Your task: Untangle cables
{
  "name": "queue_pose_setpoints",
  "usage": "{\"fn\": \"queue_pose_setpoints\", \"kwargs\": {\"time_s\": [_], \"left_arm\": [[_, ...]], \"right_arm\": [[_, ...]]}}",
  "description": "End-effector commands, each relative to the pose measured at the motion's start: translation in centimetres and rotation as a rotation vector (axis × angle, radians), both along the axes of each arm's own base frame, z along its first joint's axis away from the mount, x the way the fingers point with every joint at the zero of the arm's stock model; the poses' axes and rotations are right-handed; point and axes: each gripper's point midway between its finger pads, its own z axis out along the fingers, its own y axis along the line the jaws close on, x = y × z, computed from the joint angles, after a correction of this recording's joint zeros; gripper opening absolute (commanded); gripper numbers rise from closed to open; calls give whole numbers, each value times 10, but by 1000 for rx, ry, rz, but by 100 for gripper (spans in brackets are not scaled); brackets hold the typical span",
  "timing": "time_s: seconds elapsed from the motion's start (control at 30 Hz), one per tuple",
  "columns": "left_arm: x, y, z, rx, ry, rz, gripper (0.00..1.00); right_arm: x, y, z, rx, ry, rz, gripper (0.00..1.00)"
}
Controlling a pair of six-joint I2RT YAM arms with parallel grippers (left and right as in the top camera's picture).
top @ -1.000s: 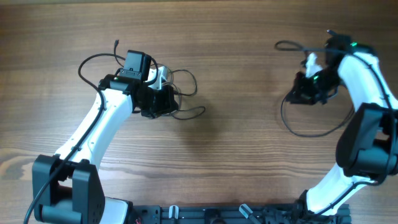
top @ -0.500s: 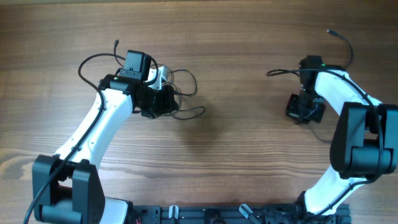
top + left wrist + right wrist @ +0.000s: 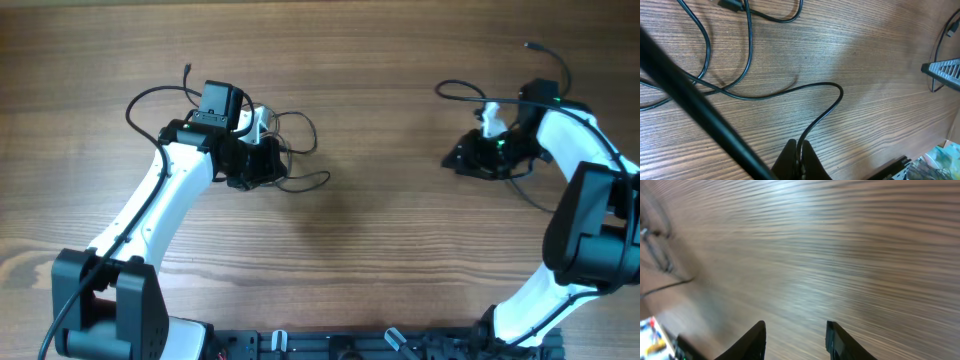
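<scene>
**Overhead view.** The thin black flexible cables (image 3: 296,152) lay as a looped tangle left of centre on the brown wood-grain table (image 3: 380,250). The left gripper (image 3: 268,160) was held above them. A separate loose black strand (image 3: 460,86) curved across the upper right, near the right gripper (image 3: 462,158). From above, I could not tell how either tool's jaws stood.

**Left wrist view.** This view showed what the overhead hid. At bottom centre the left gripper (image 3: 799,150) was pinched tight on one strand (image 3: 822,85), which bent at mid-frame and ran left to cross others.

**Right wrist view.** The picture was blurred. The right gripper (image 3: 796,332) stood wide and empty over bare wood.

**Risk.** Pulling the pinched strand where it crosses its neighbours could tighten the tangle or drag the whole bundle. Nothing anchors the bundle, and the empty right gripper is well apart from it.
</scene>
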Motion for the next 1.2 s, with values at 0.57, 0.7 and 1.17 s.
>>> {"fn": "queue_pose_setpoints", "kwargs": {"time_s": [0.57,0.7,1.17], "left_arm": [[35,-76,107,-585,-293,-190,4],[37,-68,89,-505,-247,-127,4],[50,-38,53,-268,-228,18,44]], "right_arm": [[24,205,27,148,-385,456,78],[54,208,46,147,-523,416,73],[43,100,62,-211,-380,224,4]]}}
